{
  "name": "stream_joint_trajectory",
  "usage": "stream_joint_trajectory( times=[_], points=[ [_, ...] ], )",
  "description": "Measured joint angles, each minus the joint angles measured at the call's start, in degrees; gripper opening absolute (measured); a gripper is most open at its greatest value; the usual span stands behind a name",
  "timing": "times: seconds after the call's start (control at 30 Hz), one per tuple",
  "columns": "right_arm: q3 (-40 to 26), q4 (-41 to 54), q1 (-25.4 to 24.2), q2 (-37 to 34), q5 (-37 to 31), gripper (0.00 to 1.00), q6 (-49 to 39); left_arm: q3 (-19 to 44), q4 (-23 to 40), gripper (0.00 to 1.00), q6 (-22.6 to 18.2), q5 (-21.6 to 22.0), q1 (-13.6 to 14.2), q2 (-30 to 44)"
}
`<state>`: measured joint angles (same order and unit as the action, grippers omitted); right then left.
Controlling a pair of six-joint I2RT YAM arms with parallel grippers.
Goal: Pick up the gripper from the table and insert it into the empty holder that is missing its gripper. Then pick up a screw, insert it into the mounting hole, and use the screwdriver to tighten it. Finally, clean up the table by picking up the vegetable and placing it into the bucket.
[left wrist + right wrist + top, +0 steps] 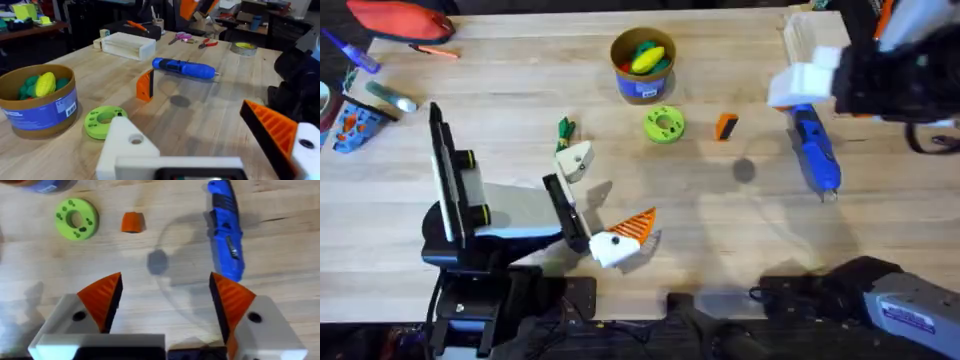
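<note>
**Both fingers open, orange gripper loose on desk**

Your left gripper sits low over the desk with its fingers spread wide and nothing between them. 1 finger carries an orange ribbed pad; the other is the bare white holder with an open hole on top.

Your right gripper hangs above the desk, fingers wide apart and empty, 2 orange pads in place.

The gripper stands alone on the desk between the lime-green disc and the screwdriver, touching neither. The screwdriver lies flat on the desk.

The bucket stands just behind the disc, with yellow and green toys inside. The vegetable lies on the desk right by the holder, well apart from the bucket.
</note>
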<state>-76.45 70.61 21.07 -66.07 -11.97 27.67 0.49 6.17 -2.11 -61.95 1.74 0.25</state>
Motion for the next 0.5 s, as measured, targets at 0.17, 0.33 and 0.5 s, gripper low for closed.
stream_joint_trajectory(
  times=[0.17,0.33,0.5],
  points=[
    [-1.13,-1.01,3.26,-4.22,-0.46,0.994,6.46,0.0,0.0,0.985,0.0,0.0,0.0,0.0],
    [-1.13,-1.84,4.63,-7.73,-0.65,0.994,9.45,0.0,0.0,0.985,0.0,0.0,0.0,0.0],
    [-1.13,-0.61,4.91,-11.92,0.32,0.994,7.39,0.0,0.0,0.985,0.0,0.0,0.0,0.0]
  ],
)
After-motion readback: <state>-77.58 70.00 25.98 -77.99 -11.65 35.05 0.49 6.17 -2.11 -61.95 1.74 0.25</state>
